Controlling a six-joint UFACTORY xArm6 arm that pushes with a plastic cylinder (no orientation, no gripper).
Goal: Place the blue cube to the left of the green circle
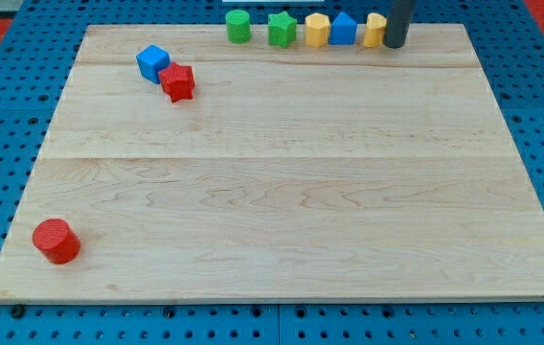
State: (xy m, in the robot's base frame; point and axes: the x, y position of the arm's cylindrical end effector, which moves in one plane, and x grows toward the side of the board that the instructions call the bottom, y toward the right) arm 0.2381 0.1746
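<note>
The blue cube (152,62) lies near the view's top left of the wooden board (282,192), touching a red star-shaped block (178,82) at its lower right. The green circle (238,26) stands at the top edge, right of the blue cube and a little higher. My tip (395,44) is at the view's top right, touching the right side of a yellow block (374,30), far right of the blue cube.
A row along the top edge runs rightward from the green circle: a green star-shaped block (282,29), a yellow hexagon block (317,31), a blue block (344,29), then the yellow block. A red cylinder (56,241) sits at the bottom left.
</note>
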